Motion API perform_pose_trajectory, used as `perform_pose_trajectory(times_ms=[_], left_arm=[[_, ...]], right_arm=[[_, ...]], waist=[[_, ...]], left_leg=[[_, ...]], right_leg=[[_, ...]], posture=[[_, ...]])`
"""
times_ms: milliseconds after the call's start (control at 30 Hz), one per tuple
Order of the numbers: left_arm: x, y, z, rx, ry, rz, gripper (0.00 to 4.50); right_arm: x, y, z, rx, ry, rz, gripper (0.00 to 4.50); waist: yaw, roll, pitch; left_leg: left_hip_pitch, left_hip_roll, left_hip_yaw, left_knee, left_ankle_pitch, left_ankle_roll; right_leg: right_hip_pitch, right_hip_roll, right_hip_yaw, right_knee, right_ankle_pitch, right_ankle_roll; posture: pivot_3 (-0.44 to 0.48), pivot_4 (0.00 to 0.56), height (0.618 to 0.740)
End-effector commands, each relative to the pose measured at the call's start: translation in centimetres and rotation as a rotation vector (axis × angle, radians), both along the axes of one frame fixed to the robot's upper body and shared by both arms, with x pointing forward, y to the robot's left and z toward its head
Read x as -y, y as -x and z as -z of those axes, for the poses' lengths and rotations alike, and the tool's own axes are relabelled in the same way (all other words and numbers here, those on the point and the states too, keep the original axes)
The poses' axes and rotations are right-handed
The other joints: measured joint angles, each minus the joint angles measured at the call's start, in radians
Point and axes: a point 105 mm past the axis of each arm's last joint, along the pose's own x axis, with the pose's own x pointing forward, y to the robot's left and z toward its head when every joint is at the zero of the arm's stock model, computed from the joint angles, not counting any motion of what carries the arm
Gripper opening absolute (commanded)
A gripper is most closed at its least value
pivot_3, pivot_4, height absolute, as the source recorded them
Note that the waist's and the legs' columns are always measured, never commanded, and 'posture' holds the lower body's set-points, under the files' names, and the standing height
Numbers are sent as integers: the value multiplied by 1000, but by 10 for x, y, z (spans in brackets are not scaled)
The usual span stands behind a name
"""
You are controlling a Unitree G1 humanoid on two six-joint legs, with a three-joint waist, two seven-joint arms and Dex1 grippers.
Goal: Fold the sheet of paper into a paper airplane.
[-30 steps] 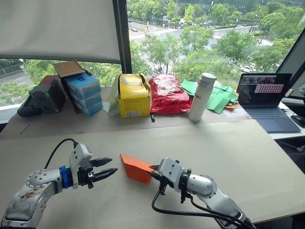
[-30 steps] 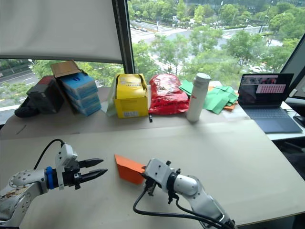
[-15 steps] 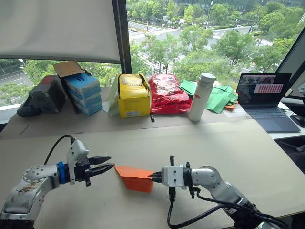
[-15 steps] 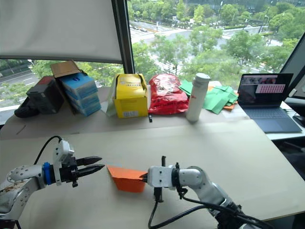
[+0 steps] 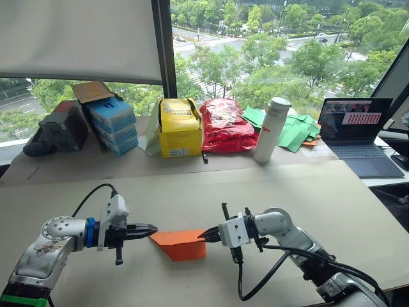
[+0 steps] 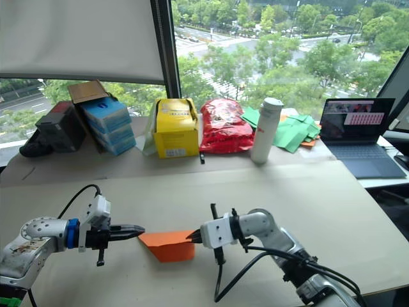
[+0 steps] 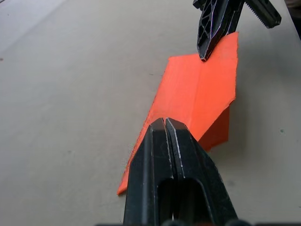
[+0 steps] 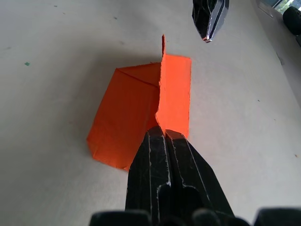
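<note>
I have the sheet of paper (image 5: 181, 244) lying on the near middle of the table (image 5: 332, 198), already folded into a wedge that tapers to a point on its left. Its long axis runs left to right, straight along the line between my two arms.

My left tool (image 5: 148, 228) sits at the paper's left tip, its two black fingers pressed together. From the left wrist view the tip of the paper shows out to the left of the fingers, but I cannot tell whether the paper is pinched between them or they merely rest on it. My right tool (image 5: 206, 235) is at the paper's right edge, fingers also closed; in the right wrist view they appear to be clamped on the raised centre fold of the orange paper, which stands up as a thin ridge just beyond them.

So the paper is spanned end to end, one tool at each end of the long axis, both about equally close. I judge the next move turns on that ridge: the crease runs toward the left tool, so any pressing or opening of a wing should go across it, to the near or far side.
</note>
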Motion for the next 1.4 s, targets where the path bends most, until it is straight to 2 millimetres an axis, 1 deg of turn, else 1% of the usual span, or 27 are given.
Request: perform_pose_trajectory(times_ms=[33, 200, 267, 300, 333, 467, 500, 600, 667, 733, 867, 1033, 1200, 1267, 1400], left_arm=[[9, -4, -2, 62, -40, 66, 47], [17, -10, -2, 74, -37, 79, 47], [20, -10, -3, 73, -37, 91, 0], [21, -11, -4, 76, -38, 95, 0], [22, -12, -4, 77, -43, 102, 0], [25, -11, 3, 85, -94, 148, 0], [27, -12, 4, 90, -105, 162, 0], [33, -14, 2, 104, -111, 192, 0], [33, -14, 6, 112, -143, 212, 0], [33, -15, 13, 119, -185, 232, 0], [34, -14, 21, 120, -218, 268, 0], [28, -14, 31, 127, -272, 278, 0], [21, -17, 30, 131, -286, 252, 0], [15, -16, 29, 129, -295, 232, 0], [7, -7, 25, 116, -295, 206, 0]], right_arm=[[-3, -2, -8, 40, -27, -21, 0], [-2, -6, -6, -35, -37, 25, 0], [-2, -7, -5, -35, -29, 34, 601], [-2, -7, -6, -39, -30, 36, 774], [-2, -7, -7, -36, -33, 39, 1197], [-4, -8, -11, -13, -51, 60, 2592], [-5, -7, -13, -9, -55, 63, 2882], [-7, -1, -14, -15, -65, 68, 2882], [-8, 3, -14, -23, -73, 75, 2882], [-10, 8, -17, -34, -91, 84, 2882], [-11, 15, -21, -46, -99, 103, 2882], [-11, 18, -20, -52, -95, 127, 2882], [-11, 24, -18, -57, -75, 128, 2882], [-10, 27, -17, -54, -58, 121, 2882], [-10, 31, -16, -66, -48, 114, 2882]], waist=[[0, 0, 0], [-1, 0, 0], [-2, 0, 0], [-2, 0, 0], [-2, 0, 0], [-1, 0, 0], [-1, 0, 0], [-1, 0, 0], [0, 0, 0], [0, 0, 0], [-1, 0, 0], [0, 0, 0], [0, 0, 0], [-1, 0, 0], [-4, 0, 0]], left_leg=[[0, 0, 0, 0, 0, 0], [0, 0, 0, 0, 0, 0], [0, 0, 0, 0, 0, 0], [0, 0, 0, 0, 0, 0], [0, 0, 0, 0, 0, 0], [0, 0, 0, 0, 0, 0], [0, 0, 0, 0, 0, 0], [0, 0, 0, 0, 0, 0], [-1, 0, 0, 0, 0, 0], [-1, 0, 0, 0, 0, 0], [-1, 0, 0, 0, -1, 2], [-1, 0, 0, 1, -3, 6], [0, 0, 0, 1, -3, 6], [0, 0, 1, 1, -3, 6], [0, 0, 1, 1, -4, 6]], right_leg=[[0, 0, 0, 0, 0, 0], [0, 0, 0, 1, 0, 0], [-1, 0, 0, 1, 0, 0], [-1, 0, 0, 1, 0, 0], [-1, 0, 0, 1, 0, 0], [0, 0, 0, 1, 0, 0], [0, 0, 0, 1, 0, 0], [0, 0, 0, 1, 0, 0], [0, 0, 0, 1, 0, 0], [0, 0, 0, 1, 0, 0], [-1, 1, 0, 1, 0, 0], [-1, 1, 0, 1, 0, 0], [-1, 1, -1, 1, 0, 0], [0, 1, -2, 1, 0, 0], [-1, 1, -2, 2, 0, 0]], posture=[[0, 150, 740], [0, 150, 740], [0, 150, 740], [0, 150, 740], [0, 150, 740], [0, 150, 740], [0, 150, 740], [0, 150, 740], [0, 150, 740], [0, 150, 740], [0, 150, 740], [0, 150, 740], [0, 150, 740], [0, 150, 740], [0, 150, 740]])
